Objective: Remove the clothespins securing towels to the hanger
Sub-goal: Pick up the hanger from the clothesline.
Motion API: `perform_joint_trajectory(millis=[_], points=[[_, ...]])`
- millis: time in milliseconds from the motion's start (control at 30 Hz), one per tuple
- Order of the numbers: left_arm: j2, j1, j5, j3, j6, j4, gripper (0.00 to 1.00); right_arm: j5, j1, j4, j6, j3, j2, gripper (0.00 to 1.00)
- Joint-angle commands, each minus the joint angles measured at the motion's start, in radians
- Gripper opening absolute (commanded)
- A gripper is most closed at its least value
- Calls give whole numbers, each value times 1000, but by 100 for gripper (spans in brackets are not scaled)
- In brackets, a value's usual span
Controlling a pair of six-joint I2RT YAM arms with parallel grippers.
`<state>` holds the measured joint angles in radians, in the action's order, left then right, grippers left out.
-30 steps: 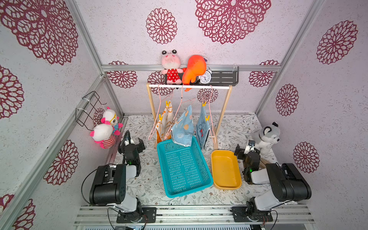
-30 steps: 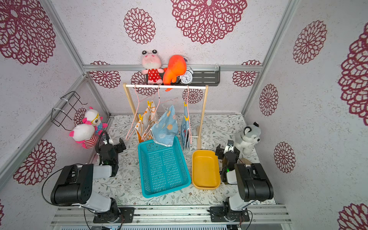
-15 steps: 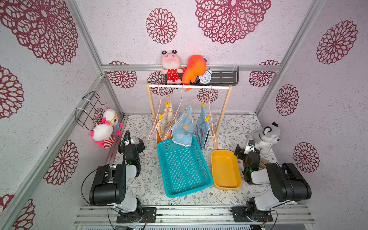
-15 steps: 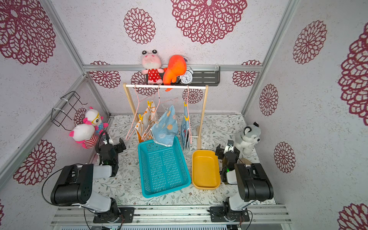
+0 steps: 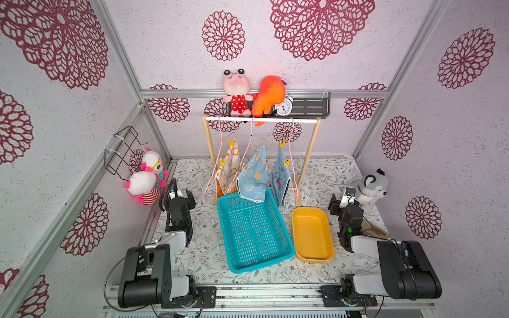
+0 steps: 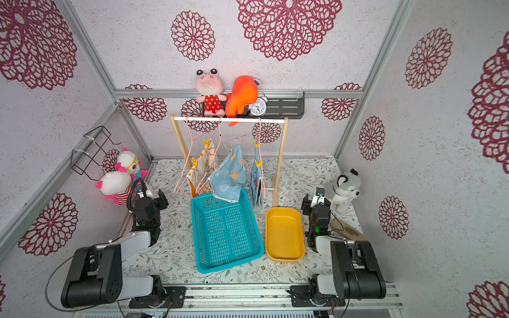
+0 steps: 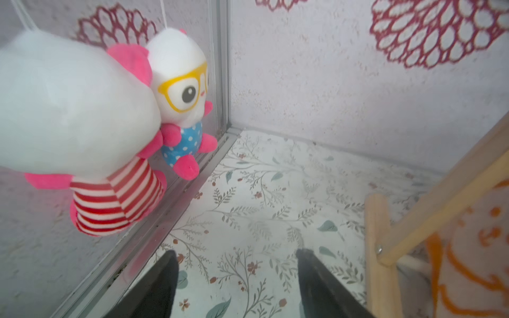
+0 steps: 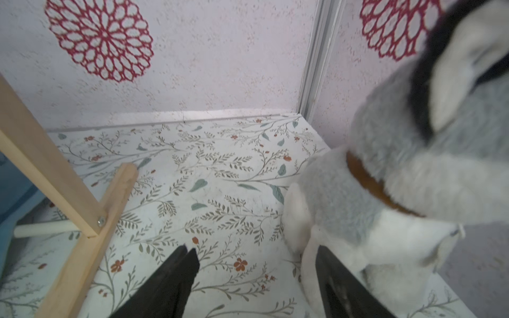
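Three towels hang from pink hangers (image 5: 292,162) on a wooden rack (image 5: 261,119): white with orange (image 5: 230,162), light blue with dots (image 5: 254,176), and blue with a cartoon print (image 5: 278,176). Yellow clothespins (image 5: 233,143) (image 5: 282,143) (image 5: 286,163) grip their edges. My left gripper (image 5: 180,194) (image 7: 237,252) sits low at the left, open over bare floor, pointing at the back corner. At the right, my right gripper (image 5: 341,199) (image 8: 254,249) is open and holds nothing. One of its fingers (image 8: 330,264) is near the husky plush. Both are far from the towels.
A teal basket (image 5: 275,220) and a yellow tray (image 5: 327,236) lie between the arms, below the rack. A grey husky plush (image 8: 399,179) stands by the right gripper. Two pink-and-white plush toys (image 7: 82,110) hang beside the left one. The rack's wooden foot (image 7: 381,247) (image 8: 91,234) is close to each.
Both grippers have risen a little. The jaws of both grippers have narrowed a little.
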<state>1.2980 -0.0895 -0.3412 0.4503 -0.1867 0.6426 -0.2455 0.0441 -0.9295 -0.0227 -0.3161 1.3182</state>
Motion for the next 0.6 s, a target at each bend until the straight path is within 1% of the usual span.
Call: perform_joint_trajectory(millis=[0, 100, 167, 267, 433, 567], points=[[-121, 6, 6, 34, -90, -159, 69, 28, 5, 119, -31, -14, -84, 73], [-222, 28, 33, 56, -98, -246, 69, 56, 25, 197, -35, -34, -153, 72], [-295, 55, 30, 86, -93, -327, 69, 69, 41, 258, -31, -58, -199, 71], [-380, 78, 64, 136, -82, -427, 69, 100, 54, 346, -41, -100, -261, 69], [-457, 82, 215, 233, -123, -548, 68, 172, 73, 500, -50, -185, -318, 68], [-455, 83, 358, 324, -140, -629, 66, 226, 92, 594, -49, -238, -342, 67]])
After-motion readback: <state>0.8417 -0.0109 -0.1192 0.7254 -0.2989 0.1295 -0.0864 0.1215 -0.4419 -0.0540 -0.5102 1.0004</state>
